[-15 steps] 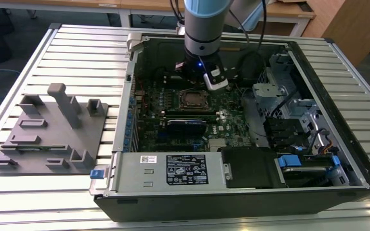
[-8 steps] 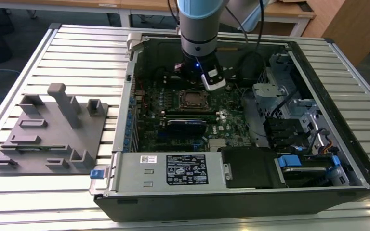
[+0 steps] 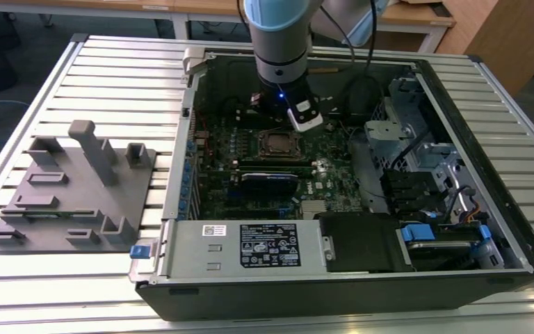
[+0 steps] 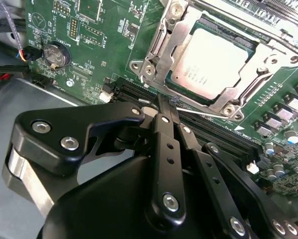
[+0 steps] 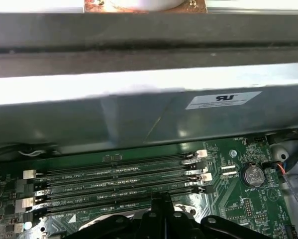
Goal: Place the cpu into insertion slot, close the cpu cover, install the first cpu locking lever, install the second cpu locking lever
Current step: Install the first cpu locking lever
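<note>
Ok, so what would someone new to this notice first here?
In the exterior view, the robot arm reaches down into the open computer case on the slatted table. In the second wrist view, the cpu lies framed by the silvery cpu cover, and the black hand is poised, fingers together, at the cover's edge.
</note>
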`<state>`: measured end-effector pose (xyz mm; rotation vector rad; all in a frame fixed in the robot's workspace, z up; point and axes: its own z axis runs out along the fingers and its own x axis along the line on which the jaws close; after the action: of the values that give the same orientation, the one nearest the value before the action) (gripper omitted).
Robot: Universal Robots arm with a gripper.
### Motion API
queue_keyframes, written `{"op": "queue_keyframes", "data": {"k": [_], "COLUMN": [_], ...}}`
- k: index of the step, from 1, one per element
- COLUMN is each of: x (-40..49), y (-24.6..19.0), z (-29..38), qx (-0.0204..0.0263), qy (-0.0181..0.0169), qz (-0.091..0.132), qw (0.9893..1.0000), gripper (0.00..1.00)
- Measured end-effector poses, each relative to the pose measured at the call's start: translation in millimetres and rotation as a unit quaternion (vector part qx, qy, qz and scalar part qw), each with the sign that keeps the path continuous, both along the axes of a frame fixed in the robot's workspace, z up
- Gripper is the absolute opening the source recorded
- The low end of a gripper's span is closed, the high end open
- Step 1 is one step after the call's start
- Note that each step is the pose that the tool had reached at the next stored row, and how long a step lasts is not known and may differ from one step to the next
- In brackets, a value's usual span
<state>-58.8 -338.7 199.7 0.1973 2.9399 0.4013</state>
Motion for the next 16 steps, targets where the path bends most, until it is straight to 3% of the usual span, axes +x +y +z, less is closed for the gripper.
{"op": "queue_keyframes", "data": {"k": [3, 9, 16], "x": [-1.8, -2.6, -5.2], "y": [0.1, 0.6, 1.5], "z": [-0.8, -1.9, -1.9], "qx": [0.0002, 0.0000, -0.0001], "qy": [-0.0034, -0.0034, -0.0033], "qz": [0.000, -0.024, -0.027], "qw": [1.0000, 0.9997, 0.9996], "gripper": [0.10, 0.10, 0.10]}}
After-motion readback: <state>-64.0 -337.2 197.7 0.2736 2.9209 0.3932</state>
